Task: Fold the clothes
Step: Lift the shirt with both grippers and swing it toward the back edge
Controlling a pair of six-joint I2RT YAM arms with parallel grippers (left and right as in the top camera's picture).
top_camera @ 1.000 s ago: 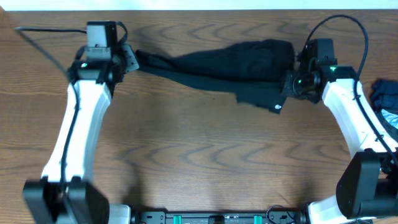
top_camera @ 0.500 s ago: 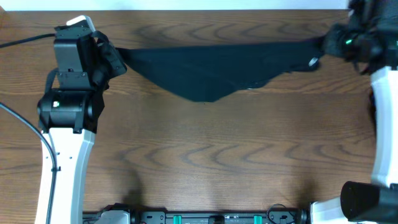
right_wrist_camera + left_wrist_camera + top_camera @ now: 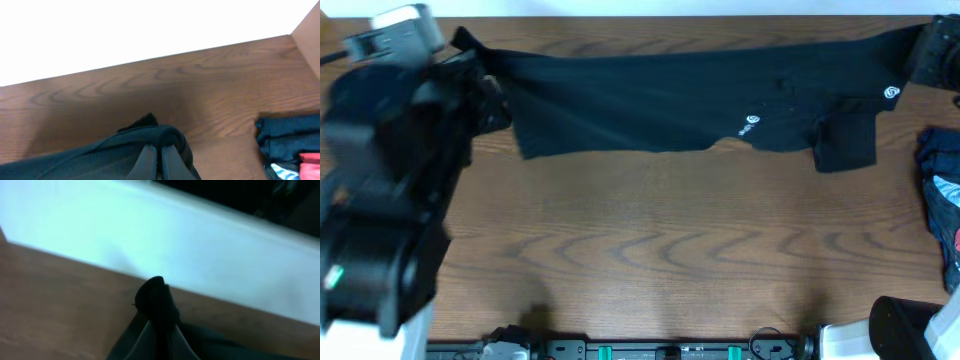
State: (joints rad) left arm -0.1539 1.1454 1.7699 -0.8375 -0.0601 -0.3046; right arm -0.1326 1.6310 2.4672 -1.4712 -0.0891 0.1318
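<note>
Both left pincer [image 3: 159, 339] and right pincer [image 3: 160, 159] are clamped shut on the black top [image 3: 660, 95], spreading it over the bench [image 3: 650, 260]; next, likely: lower it flat.

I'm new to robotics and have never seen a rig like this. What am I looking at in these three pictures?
Two robot arms work at a wooden table. The wide picture looks straight down from above; the other two come from a camera on each wrist. A black top is stretched out between the arms: the left end effector is shut on one end, the right end effector on the other. A dark blue bundle lies at the table's right edge.
</note>
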